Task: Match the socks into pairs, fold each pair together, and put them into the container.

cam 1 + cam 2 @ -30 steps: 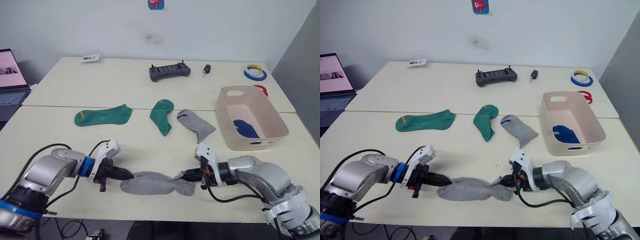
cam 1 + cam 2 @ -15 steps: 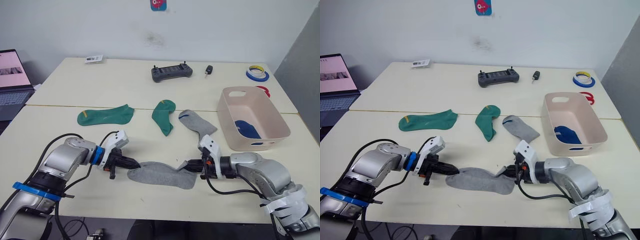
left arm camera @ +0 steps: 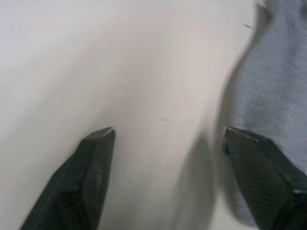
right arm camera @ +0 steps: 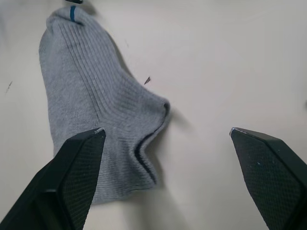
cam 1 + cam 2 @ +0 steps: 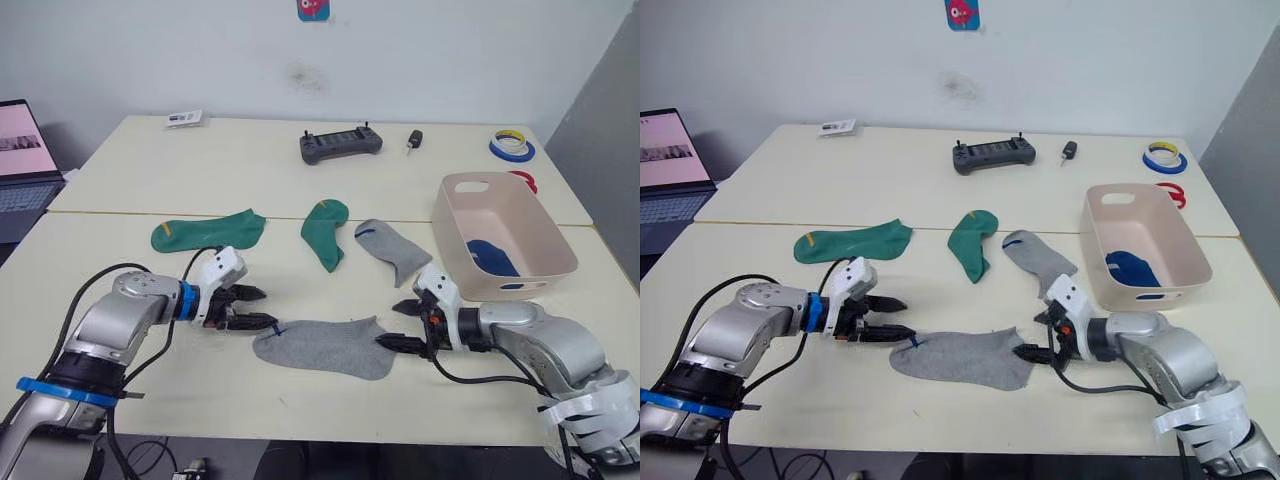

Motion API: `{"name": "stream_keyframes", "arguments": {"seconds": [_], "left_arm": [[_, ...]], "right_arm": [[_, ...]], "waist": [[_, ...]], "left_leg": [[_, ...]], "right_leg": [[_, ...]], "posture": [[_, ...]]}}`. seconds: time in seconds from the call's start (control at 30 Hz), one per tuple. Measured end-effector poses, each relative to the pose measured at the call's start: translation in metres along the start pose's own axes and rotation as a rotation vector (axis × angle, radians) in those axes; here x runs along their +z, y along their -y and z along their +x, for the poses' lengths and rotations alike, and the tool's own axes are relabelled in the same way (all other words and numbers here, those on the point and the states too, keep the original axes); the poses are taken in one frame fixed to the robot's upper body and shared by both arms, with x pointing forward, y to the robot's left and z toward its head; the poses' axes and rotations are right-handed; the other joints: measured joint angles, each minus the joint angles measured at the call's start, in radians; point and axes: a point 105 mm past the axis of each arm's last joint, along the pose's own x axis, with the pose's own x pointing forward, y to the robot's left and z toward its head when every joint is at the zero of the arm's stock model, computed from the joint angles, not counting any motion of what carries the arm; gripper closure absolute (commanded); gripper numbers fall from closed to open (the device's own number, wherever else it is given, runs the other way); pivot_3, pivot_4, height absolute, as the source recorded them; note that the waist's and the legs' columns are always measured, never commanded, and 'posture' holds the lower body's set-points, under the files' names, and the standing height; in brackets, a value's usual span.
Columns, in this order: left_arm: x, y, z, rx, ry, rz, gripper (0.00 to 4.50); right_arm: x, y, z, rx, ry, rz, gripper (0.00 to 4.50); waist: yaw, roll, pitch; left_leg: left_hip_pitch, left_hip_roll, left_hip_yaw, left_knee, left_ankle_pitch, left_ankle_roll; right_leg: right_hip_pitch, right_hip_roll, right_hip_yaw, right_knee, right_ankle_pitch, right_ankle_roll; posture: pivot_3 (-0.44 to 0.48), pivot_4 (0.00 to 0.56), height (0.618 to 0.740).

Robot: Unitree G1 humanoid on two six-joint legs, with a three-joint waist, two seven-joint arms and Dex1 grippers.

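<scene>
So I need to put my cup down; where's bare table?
Free: the table's far left, between the small card and the long green sock. Crowded: the near middle, where both open grippers flank the flat grey sock.

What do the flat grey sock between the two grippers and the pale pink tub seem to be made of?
The flat grey sock with a small blue mark looks like soft knitted fabric with a matte surface: fine ribs run along it, and its edge curls a little. The pale pink rectangular tub looks like moulded plastic, smooth with a slight sheen: it has even slanted walls, rounded corners and a handle cut-out. The exact fibre cannot be told.
</scene>
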Motion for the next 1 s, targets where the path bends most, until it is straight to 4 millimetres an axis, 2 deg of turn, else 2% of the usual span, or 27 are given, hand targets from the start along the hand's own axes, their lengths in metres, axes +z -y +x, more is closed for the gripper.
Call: {"name": "stream_keyframes", "arguments": {"seconds": [0.13, 0.27, 0.37, 0.5, 0.7, 0.83, 0.87, 1.0], "left_arm": [[0.0, 0.018, -0.008, -0.025, 0.064, -0.019, 0.22], [-0.01, 0.043, -0.008, -0.057, 0.089, -0.079, 0.22], [-0.016, 0.051, -0.003, -0.043, 0.086, -0.093, 0.22], [-0.021, 0.046, -0.001, 0.03, 0.063, -0.063, 1.08], [-0.024, 0.038, -0.001, 0.073, 0.045, -0.038, 3.07], [-0.028, 0.045, -0.005, 0.034, 0.017, -0.033, 4.32], [-0.03, 0.048, -0.006, 0.017, 0.008, -0.033, 4.46], [-0.04, 0.063, -0.016, -0.069, -0.05, -0.028, 4.46]], "right_arm": [[0.011, -0.007, -0.008, 0.009, 0.063, -0.069, 0.0], [0.005, -0.012, -0.013, 0.009, 0.071, -0.083, 0.0], [0.009, -0.017, -0.013, 0.016, 0.086, -0.11, 0.0], [0.011, -0.022, -0.011, 0.025, 0.093, -0.148, 0.0], [0.004, -0.029, -0.008, 0.051, 0.077, -0.183, 0.0], [0.003, -0.032, -0.006, 0.063, 0.074, -0.197, 0.0], [0.003, -0.033, -0.006, 0.068, 0.075, -0.199, 0.0], [0.004, -0.038, -0.008, 0.096, 0.075, -0.214, 0.0]], "waist": [[-0.001, 0.0, 0.0], [-0.001, 0.0, 0.0], [-0.001, 0.0, 0.0], [0.0, 0.0, 0.0], [0.0, 0.0, 0.0], [-0.001, 0.0, 0.0], [-0.001, 0.0, 0.0], [-0.002, 0.0, 0.0]], "left_leg": [[-0.001, 0.0, 0.001, 0.0, 0.0, 0.0], [0.0, 0.0, 0.0, 0.0, 0.0, 0.0], [0.0, -0.001, 0.0, 0.0, 0.0, 0.0], [0.0, -0.001, -0.001, 0.0, 0.0, 0.0], [0.0, -0.001, 0.0, 0.0, 0.0, 0.0], [0.0, -0.001, 0.0, -0.001, 0.0, 0.0], [0.001, -0.001, 0.0, -0.001, 0.0, 0.0], [0.001, 0.0, 0.001, -0.002, 0.0, 0.0]], "right_leg": [[-0.001, -0.001, 0.0, -0.001, 0.0, 0.0], [0.001, -0.002, 0.002, -0.001, 0.0, 0.0], [0.001, -0.002, 0.002, -0.001, 0.0, 0.0], [0.001, -0.002, 0.001, -0.001, 0.0, 0.0], [0.001, -0.002, 0.001, -0.001, 0.0, 0.0], [0.001, -0.002, 0.001, -0.002, 0.0, 0.0], [0.001, -0.002, 0.001, -0.002, 0.0, 0.0], [0.001, -0.002, 0.001, -0.002, 0.0, 0.0]], "posture": [[0.0, 0.15, 0.74], [0.0, 0.15, 0.74], [0.0, 0.15, 0.74], [0.0, 0.15, 0.74], [0.0, 0.15, 0.74], [0.0, 0.15, 0.74], [0.0, 0.15, 0.74], [0.0, 0.15, 0.74]]}}
